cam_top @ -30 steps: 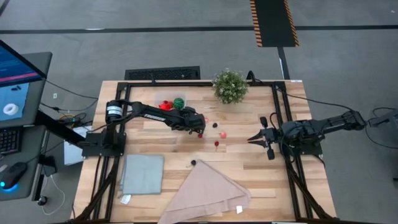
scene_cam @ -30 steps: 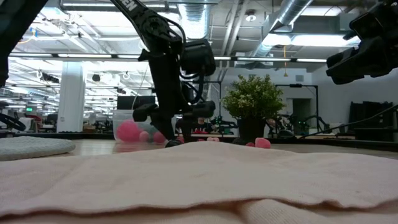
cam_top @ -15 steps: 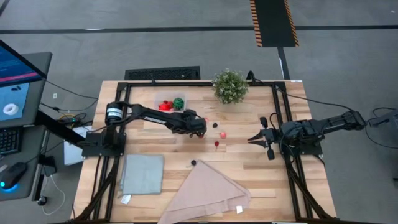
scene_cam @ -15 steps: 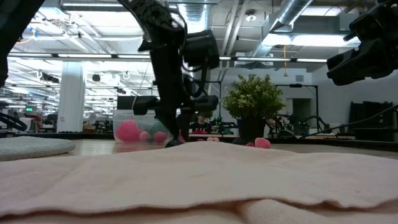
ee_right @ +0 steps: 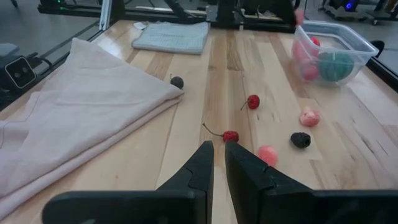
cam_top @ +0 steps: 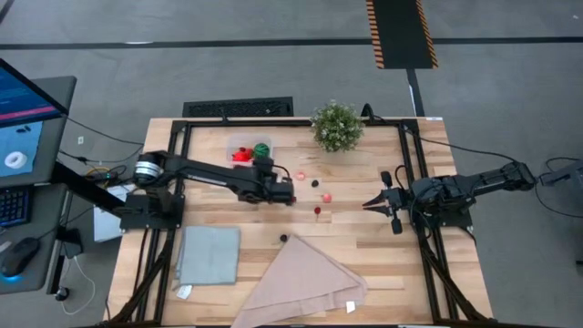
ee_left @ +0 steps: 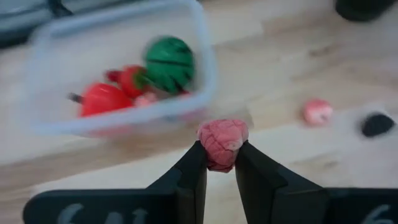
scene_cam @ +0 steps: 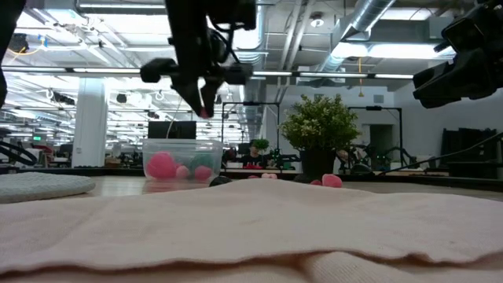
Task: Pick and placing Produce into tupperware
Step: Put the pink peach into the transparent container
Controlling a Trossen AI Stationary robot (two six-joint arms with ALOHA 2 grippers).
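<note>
The clear tupperware [cam_top: 248,150] stands on the table's far left part and holds a round green piece [ee_left: 169,62] and red pieces [ee_left: 102,99]. My left gripper [cam_top: 291,191] hangs above the table to the container's near right, shut on a pink bumpy produce piece [ee_left: 222,140]. It shows raised in the low view [scene_cam: 206,106]. Loose on the wood lie two pink pieces [cam_top: 300,174] [cam_top: 326,196], a dark one [cam_top: 315,182], two red cherries [cam_top: 317,210] and a dark piece [cam_top: 283,239]. My right gripper [cam_top: 367,204] waits slightly open at the table's right. My left gripper pinches the pink piece by its two sides [ee_left: 211,149] between the free ends of its two fingers [ee_left: 193,165]. The fingers point down from above. The piece is lifted clear of the table and shows between the fingertips in the low view [scene_cam: 206,112].
A bushy green potted plant [cam_top: 337,126] stands at the far edge. A grey-blue square cloth [cam_top: 208,255] lies near left. A large beige cloth [cam_top: 305,282] lies at the near edge. Bare wood shows between the loose pieces and my right gripper.
My left gripper has risen from table height with the pink piece between its fingers. In the low view it now hangs above and in front of the tupperware. The pink piece is lifted clear of the wood.
</note>
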